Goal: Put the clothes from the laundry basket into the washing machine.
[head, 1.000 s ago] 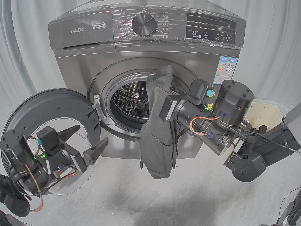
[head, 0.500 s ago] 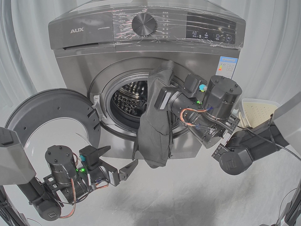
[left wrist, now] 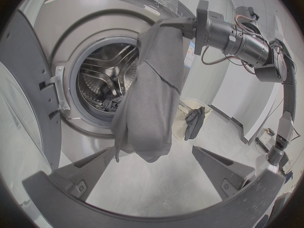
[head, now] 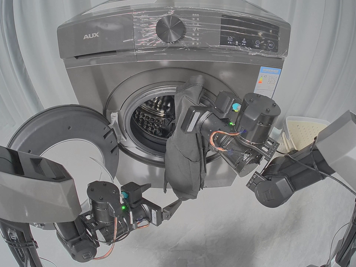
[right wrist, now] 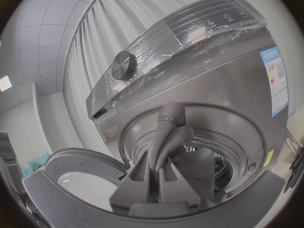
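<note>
A staged test room, more lab than home. Ahead of the right gripper (right wrist: 154, 167) stands a washing machine (head: 170, 56) with wrapping film (right wrist: 190, 38) over its panel and an energy label (head: 270, 80) on its front. Beyond the machine, pale curtains (head: 319, 38) line the whole wall. Above the gripper runs a tiled office ceiling (right wrist: 41, 13) with a flat light (right wrist: 4, 83); below it lies bare pale floor (head: 222, 227).

Pale grey smooth floor (head: 222, 227), grey metal front-loading washing machine (head: 104, 75) standing directly on it, its round door (head: 63, 127) swung open to the robot's left above the floor, cream perforated plastic laundry basket (head: 307, 132) on the floor just beside the machine's right side
</note>
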Motion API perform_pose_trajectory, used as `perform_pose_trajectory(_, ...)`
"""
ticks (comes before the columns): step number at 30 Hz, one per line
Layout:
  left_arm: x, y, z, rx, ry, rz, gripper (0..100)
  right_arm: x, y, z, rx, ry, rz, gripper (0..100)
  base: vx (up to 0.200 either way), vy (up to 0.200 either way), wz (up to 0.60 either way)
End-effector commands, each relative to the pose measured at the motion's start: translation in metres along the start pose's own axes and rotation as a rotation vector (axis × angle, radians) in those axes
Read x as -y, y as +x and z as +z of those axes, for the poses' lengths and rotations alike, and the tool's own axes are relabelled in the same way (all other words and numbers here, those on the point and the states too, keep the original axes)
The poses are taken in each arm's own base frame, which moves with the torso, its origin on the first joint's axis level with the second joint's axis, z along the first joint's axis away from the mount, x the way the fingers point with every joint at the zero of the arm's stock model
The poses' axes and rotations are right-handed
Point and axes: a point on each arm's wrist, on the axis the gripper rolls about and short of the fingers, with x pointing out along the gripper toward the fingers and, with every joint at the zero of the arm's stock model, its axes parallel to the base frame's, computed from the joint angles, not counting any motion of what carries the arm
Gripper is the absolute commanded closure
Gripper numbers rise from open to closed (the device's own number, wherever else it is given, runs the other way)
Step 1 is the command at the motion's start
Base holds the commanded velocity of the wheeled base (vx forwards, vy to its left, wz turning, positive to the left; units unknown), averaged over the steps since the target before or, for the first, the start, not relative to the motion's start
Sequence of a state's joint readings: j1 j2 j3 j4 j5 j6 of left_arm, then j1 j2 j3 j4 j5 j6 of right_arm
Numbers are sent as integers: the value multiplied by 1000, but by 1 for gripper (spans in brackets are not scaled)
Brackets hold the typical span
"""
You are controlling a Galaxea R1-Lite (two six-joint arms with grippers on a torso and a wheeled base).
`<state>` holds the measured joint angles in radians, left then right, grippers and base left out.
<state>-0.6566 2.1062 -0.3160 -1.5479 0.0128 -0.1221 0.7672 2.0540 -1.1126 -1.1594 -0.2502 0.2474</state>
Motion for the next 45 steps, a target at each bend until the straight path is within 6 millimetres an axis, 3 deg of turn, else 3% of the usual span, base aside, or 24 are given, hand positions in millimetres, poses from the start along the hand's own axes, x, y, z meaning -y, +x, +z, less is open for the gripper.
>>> perform_pose_trajectory(1, 2, 7, -10, -34, -4, -11, 0, -1, 0, -3, -7, 0, 3, 100, 0, 0, 0)
perform_pose_trajectory(13, 7, 28, -22, -46, -11, -35, 0, 1, 3, -21, -46, -8, -6, 100, 0, 0, 0)
perform_pose_trajectory(24, 12, 39, -27, -46, -6, -42, 0, 2, 3, -22, -42, -8, -5, 100, 0, 0, 0)
perform_pose_trajectory(35, 5, 74, -48, -47, -2, -17, 0, -2, 3, -24, -42, -6, 5, 100, 0, 0, 0)
perform_pose_trajectory(45, -18, 96, -47, 5, -12, 67, 0, -3, 2, -22, -24, 0, 11, 100, 0, 0, 0)
